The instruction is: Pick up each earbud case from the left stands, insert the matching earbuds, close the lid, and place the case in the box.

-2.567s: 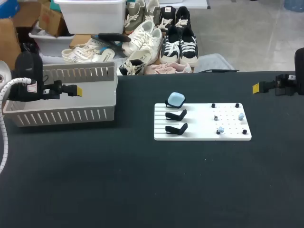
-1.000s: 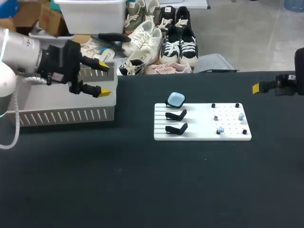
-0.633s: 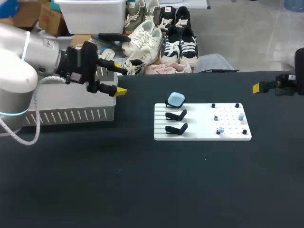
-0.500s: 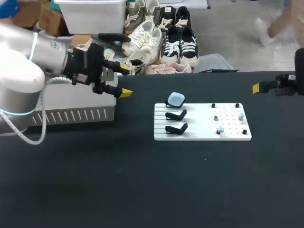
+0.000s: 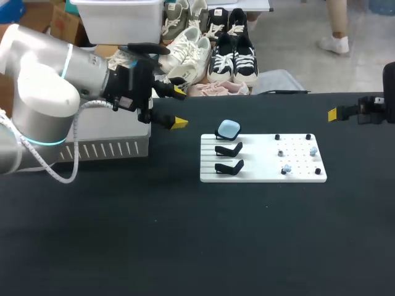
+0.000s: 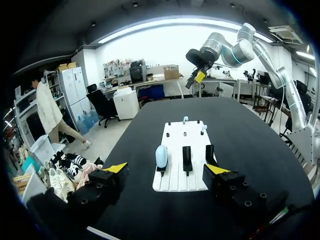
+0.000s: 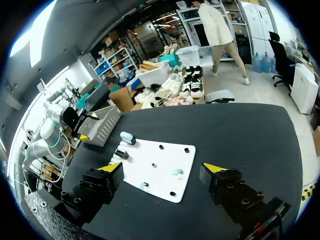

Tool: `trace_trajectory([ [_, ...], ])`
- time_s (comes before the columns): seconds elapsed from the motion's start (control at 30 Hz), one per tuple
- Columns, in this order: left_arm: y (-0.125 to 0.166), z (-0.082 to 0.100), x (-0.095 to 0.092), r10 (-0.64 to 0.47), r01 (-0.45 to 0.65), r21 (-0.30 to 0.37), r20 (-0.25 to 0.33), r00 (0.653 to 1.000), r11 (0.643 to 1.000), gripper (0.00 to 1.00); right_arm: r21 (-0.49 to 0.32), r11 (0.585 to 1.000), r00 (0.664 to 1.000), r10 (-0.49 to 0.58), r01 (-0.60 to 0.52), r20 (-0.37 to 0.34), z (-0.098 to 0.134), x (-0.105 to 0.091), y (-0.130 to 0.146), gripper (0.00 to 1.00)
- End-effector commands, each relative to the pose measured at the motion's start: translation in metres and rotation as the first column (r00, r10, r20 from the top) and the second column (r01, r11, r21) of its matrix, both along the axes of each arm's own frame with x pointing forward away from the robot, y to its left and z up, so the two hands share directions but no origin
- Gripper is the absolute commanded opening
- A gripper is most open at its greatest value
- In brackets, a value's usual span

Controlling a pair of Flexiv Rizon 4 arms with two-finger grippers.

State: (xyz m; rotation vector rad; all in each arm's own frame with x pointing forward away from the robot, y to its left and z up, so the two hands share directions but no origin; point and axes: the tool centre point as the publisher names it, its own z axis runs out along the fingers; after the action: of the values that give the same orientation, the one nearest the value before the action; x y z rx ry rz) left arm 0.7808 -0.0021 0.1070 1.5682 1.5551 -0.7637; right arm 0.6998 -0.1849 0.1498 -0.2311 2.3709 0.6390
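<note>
Since the earliest frame, I swung the left tool (image 5: 179,108) from over the box (image 5: 92,150) toward the board (image 5: 265,174); it stood released. Right tool (image 7: 162,168) hung released at the counter (image 5: 185,234) edge. Case (image 5: 228,129) sat on the board's corner nearest the box.

A matte black worktop (image 5: 185,246) carries a flat white board (image 5: 262,163), lying square to its edges, slightly right of the middle and nearer the far edge. Small black pegs (image 5: 277,137) stand on the board's perforated right half.
</note>
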Motion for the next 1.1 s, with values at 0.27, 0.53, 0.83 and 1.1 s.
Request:
trace_trajectory([
  [0.27,-0.019,-0.02,0.012,-0.025,0.025,0.008,-0.01,1.0,1.0,1.0,0.002,1.0,1.0,0.004,-0.004,-0.001,0.0,0.001,-0.001,1.0],
  [0.53,-0.036,-0.024,0.01,-0.007,0.006,-0.011,-0.059,0.998,1.0,1.0,0.002,1.0,1.0,0.004,-0.004,-0.001,0.0,0.001,-0.001,1.0],
  [0.83,-0.051,-0.035,0.007,0.024,-0.024,-0.008,-0.073,0.997,1.0,1.0,0.002,1.0,1.0,0.004,-0.004,-0.001,0.0,0.001,-0.001,1.0],
  [1.1,-0.062,-0.049,0.015,0.019,-0.019,0.007,-0.089,0.996,1.0,1.0,0.002,1.0,1.0,0.004,-0.004,-0.001,0.0,0.001,-0.001,1.0],
])
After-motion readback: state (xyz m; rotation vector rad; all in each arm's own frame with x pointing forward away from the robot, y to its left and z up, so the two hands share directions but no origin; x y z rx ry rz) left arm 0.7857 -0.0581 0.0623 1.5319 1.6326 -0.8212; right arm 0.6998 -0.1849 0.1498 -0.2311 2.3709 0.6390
